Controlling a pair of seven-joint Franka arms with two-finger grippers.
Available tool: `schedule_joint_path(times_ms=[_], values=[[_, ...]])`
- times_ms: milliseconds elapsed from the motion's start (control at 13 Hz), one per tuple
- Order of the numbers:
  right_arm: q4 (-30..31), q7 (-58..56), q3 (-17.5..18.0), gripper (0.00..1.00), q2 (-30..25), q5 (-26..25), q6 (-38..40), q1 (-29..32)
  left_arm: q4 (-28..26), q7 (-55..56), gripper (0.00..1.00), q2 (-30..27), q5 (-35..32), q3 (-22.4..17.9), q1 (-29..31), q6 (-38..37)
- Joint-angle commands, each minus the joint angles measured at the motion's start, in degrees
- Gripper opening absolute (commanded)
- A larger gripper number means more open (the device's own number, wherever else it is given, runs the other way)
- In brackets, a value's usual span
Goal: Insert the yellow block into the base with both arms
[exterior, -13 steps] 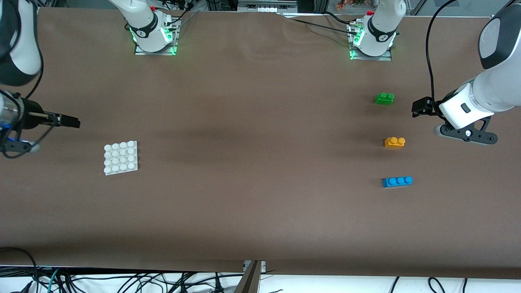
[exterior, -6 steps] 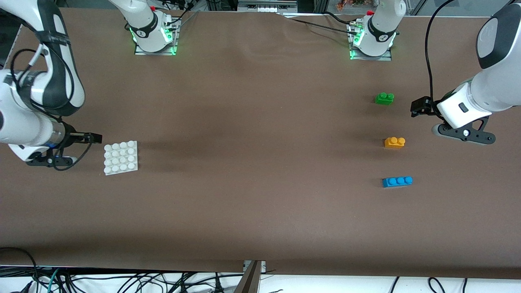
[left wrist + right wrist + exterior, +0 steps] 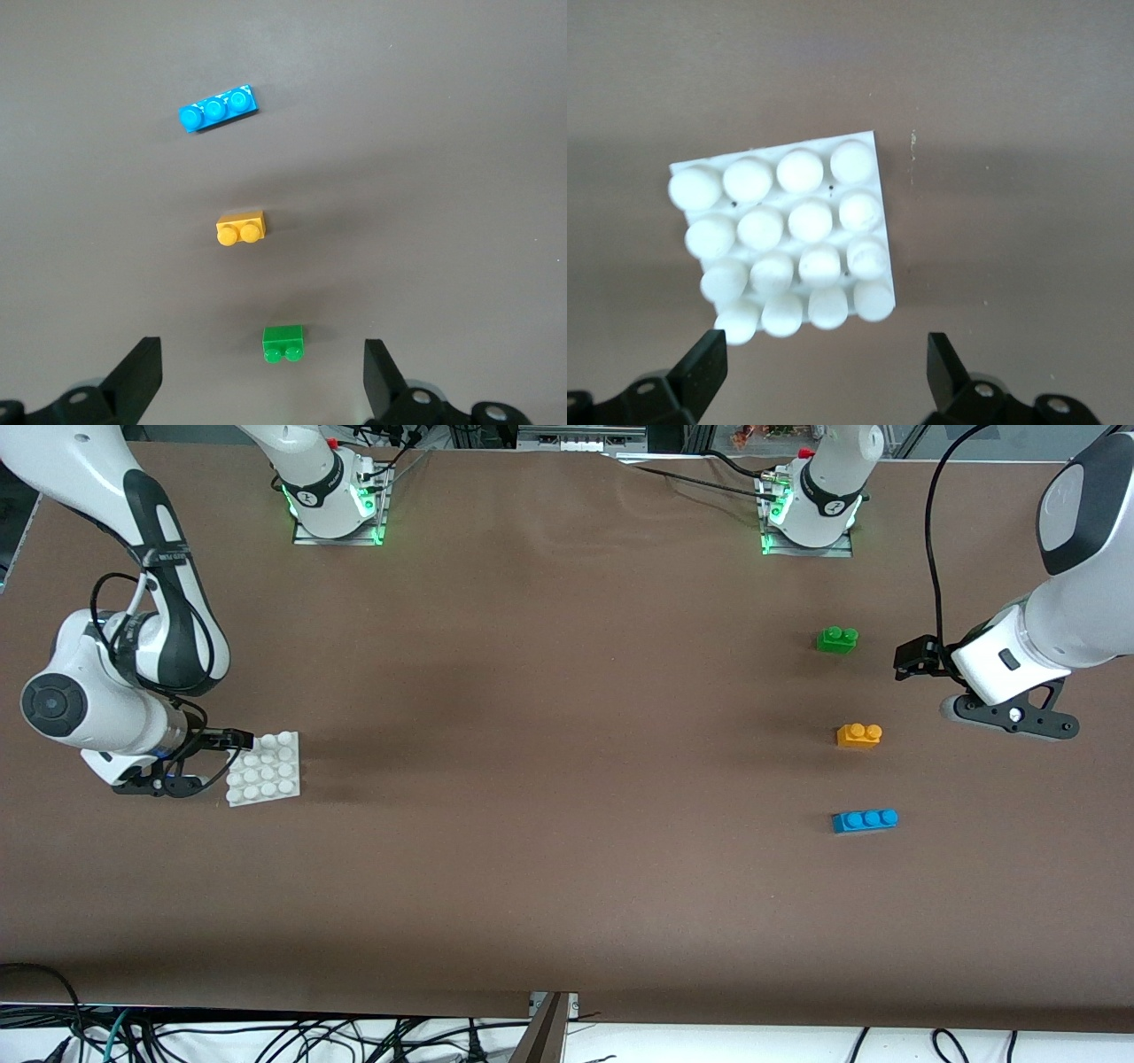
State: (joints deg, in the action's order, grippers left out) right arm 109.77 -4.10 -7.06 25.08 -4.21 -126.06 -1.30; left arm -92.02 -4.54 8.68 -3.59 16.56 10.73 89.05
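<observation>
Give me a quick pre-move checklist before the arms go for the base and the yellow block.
1. Right gripper open, at the edge of the base toward the right arm's end: ok; the right wrist view shows its fingers spread with the base ahead of them.
2. Base flat on the table, all studs free: ok.
3. Left gripper open and empty: ok, but it is not yet over the yellow block.
4. Yellow block upright, studs up, untouched: ok.
5. Clearance around the yellow block: ok; the green brick and blue brick lie apart from it.
6. Block inserted in base: not ok, not yet started.
</observation>
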Motion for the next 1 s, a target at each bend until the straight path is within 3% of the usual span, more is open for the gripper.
schedule_joint_path(times_ms=[0, 386, 617, 926], values=[[0.7, -1.0, 0.3, 1.0, 2.3, -0.4, -3.7, 1.7, 1.2, 5.4, 1.0, 0.1, -1.2, 1.8, -0.2, -0.3], [2.9, -1.6, 0.4, 1.0, 3.8, 0.3, -8.7, 1.7, 3.8, 2.2, 1.0, 0.9, -0.3, 0.8, 0.6, -0.3], [3.1, -3.5, 0.7, 1.0, 3.8, 0.3, -8.8, 1.7, 8.3, 2.1, 1.0, 0.3, 1.0, -0.2, 1.2, -0.4], [3.0, -4.7, 1.1, 1.0, 3.7, 0.6, -8.8, 1.7, 9.5, 1.8, 1.0, 0.3, 1.3, -0.5, 1.6, -0.1]])
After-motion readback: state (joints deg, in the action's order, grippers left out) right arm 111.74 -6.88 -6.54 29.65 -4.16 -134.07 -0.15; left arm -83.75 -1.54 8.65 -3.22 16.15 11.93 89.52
